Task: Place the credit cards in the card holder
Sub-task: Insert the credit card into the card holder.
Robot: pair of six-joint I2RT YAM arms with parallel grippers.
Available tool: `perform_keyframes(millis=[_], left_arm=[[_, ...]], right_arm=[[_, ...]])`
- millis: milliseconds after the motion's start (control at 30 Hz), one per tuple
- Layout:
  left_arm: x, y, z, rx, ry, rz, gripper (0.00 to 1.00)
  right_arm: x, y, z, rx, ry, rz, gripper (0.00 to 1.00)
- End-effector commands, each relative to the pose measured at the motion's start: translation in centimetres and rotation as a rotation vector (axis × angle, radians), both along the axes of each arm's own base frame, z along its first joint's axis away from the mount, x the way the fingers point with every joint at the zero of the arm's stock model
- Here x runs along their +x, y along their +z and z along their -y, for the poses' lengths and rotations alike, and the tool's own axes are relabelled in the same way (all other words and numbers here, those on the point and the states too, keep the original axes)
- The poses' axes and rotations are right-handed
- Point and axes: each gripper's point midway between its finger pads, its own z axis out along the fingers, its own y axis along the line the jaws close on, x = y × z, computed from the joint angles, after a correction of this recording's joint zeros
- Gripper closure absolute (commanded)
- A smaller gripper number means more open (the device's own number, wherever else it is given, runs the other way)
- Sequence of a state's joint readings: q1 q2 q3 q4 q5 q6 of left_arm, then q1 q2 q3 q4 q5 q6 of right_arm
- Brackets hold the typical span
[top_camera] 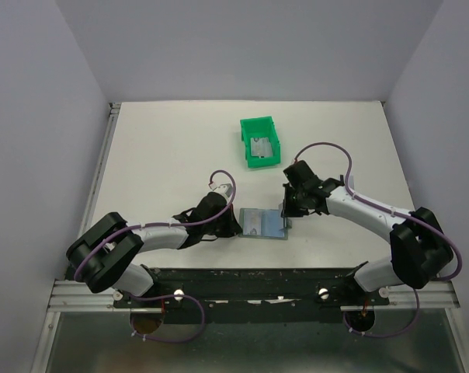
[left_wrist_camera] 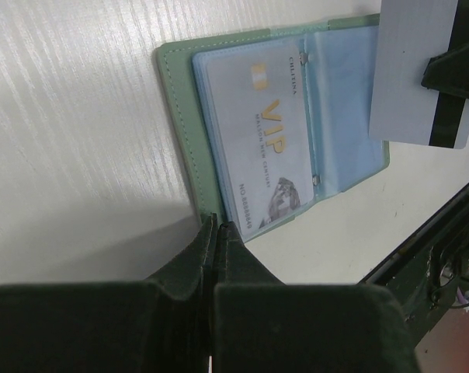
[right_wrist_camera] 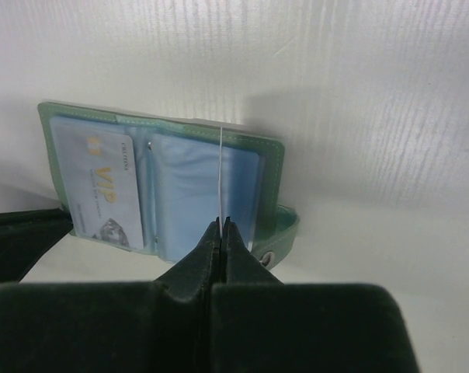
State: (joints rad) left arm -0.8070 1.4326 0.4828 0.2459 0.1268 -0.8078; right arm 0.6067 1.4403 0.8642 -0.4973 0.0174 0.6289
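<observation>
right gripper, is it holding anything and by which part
Yes: the right gripper is shut on a credit card, pinched at its black-striped long edge, over the open card holder.

Counted, there is one VIP-printed credit card (left_wrist_camera: 258,140), one striped grey credit card (left_wrist_camera: 411,74) and at least one silvery credit card (top_camera: 260,146), three in sight, alongside one card holder (left_wrist_camera: 178,132), one green bin (top_camera: 254,124) and two tools, the left tool (left_wrist_camera: 217,227) and the right tool (right_wrist_camera: 221,227).
</observation>
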Motion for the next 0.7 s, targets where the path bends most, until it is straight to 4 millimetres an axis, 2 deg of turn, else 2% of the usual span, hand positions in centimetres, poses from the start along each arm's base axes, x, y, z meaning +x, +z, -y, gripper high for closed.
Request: perform_keyframes(millis=[0, 133, 333, 667], left_arm=[[0.5, 0.8, 0.9, -0.028, -0.023, 0.02, 1.0], [0.6, 1.0, 1.0, -0.028, -0.026, 0.022, 1.0], [0.7, 1.2, 1.1, -0.03, -0.026, 0.025, 1.0], [0.6, 1.0, 1.1, -0.03, -0.027, 0.02, 1.0]], right_arm=[[0.0, 0.2, 2.0, -0.087, -0.035, 0.011, 1.0], [0.1, 0.7, 2.7, -0.117, -0.047, 0.021, 1.0], [0.2, 0.3, 2.6, -0.125, -0.043, 0.004, 1.0], [0.3, 0.3, 0.7, -0.031, -0.002, 0.007, 1.0]])
